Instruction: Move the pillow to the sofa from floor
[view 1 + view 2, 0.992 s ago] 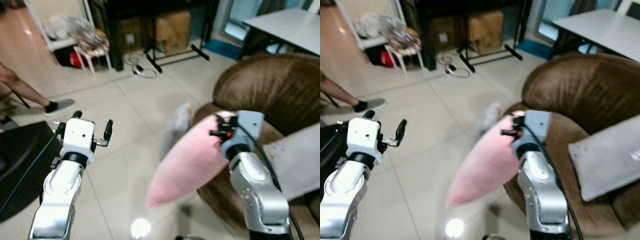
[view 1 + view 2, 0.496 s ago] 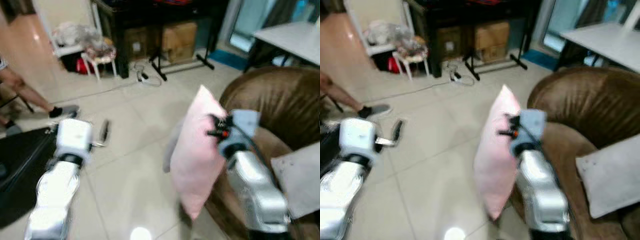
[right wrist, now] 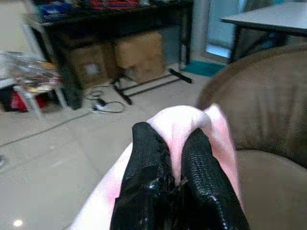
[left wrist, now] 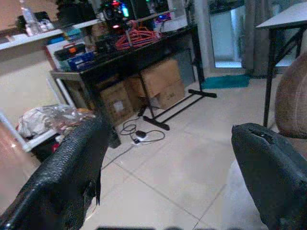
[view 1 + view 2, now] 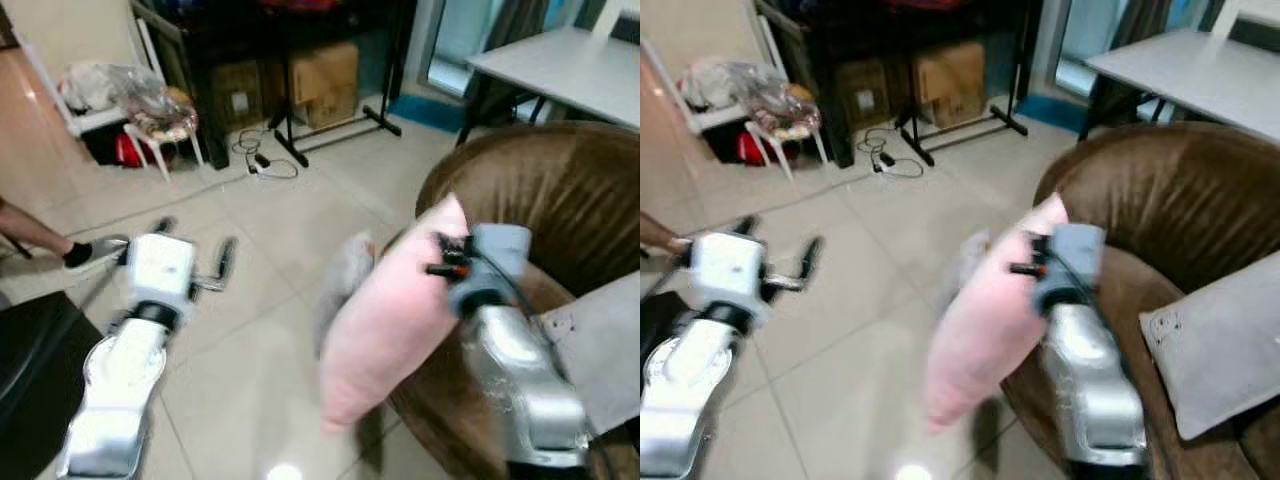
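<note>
My right gripper [image 3: 173,158] is shut on the top corner of a pink pillow [image 5: 385,320], which hangs tilted in the air beside the front edge of the brown sofa [image 5: 545,190]. In the right wrist view the two black fingers [image 3: 148,167] pinch a fold of the pink cloth. My left gripper [image 5: 195,255] is raised over the tiled floor to the left, open and empty, its black fingers [image 4: 62,177] spread wide apart.
A grey cushion [image 5: 605,345] lies on the sofa seat. A second grey pillow [image 5: 340,280] lies on the floor behind the pink one. A person's leg and shoe [image 5: 85,252] are at far left. A black shelf with cardboard boxes [image 5: 320,70], cables and a white table [image 5: 560,65] stand behind.
The pink pillow has swung from hanging upright to tilting, its top nearer the sofa. The camera view has shifted a little; the left arm stays raised and open.
</note>
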You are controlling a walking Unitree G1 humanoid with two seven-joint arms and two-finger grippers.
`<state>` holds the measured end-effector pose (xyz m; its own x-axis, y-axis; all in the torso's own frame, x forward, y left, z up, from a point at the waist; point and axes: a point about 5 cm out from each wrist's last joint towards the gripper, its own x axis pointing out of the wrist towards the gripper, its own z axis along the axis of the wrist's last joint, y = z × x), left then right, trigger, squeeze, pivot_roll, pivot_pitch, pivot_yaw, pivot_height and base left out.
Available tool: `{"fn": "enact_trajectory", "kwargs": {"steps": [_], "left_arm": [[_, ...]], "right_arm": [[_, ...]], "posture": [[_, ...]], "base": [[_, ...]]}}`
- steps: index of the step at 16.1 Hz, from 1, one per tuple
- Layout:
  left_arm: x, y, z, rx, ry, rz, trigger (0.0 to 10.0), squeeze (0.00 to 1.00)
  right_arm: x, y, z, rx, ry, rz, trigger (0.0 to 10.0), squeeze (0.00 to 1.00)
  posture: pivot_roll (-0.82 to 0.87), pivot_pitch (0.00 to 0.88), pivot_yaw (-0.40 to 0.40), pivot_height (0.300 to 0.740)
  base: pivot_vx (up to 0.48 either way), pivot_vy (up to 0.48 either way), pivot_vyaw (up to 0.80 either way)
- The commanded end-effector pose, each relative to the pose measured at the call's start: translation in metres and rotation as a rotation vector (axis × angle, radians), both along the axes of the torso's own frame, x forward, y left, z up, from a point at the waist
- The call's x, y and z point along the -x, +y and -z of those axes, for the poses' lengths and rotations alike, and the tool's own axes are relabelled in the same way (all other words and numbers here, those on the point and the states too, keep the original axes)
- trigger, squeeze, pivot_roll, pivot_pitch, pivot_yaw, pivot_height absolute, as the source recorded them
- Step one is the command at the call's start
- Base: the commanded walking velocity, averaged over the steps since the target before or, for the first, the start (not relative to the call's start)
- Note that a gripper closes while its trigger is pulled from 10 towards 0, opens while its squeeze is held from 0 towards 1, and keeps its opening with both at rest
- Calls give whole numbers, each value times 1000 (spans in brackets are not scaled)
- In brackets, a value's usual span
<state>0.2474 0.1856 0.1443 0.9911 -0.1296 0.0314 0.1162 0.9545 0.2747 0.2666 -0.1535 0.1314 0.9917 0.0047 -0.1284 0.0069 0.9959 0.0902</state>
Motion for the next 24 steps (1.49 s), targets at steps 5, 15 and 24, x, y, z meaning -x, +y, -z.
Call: {"fn": "enact_trajectory", "kwargs": {"steps": [5,15,24], "left_arm": [[3,9,-1,-19,3,-23,10000,541],[4,8,0,-22,5,-21,10000,541],[8,1,5,-62,66,119,10000,522]], "right_arm": [[-2,15,-17,-15,-86,-59,10000,0],[-3,18,-20,-3,-95,-93,10000,0],[-13,33,-38,21,-152,-201,10000,0]], "posture": [[23,0,8,740],[29,0,2,740],[32,0,4,740]], "base": [[337,0,-320],[336,0,-456],[183,0,0]]}}
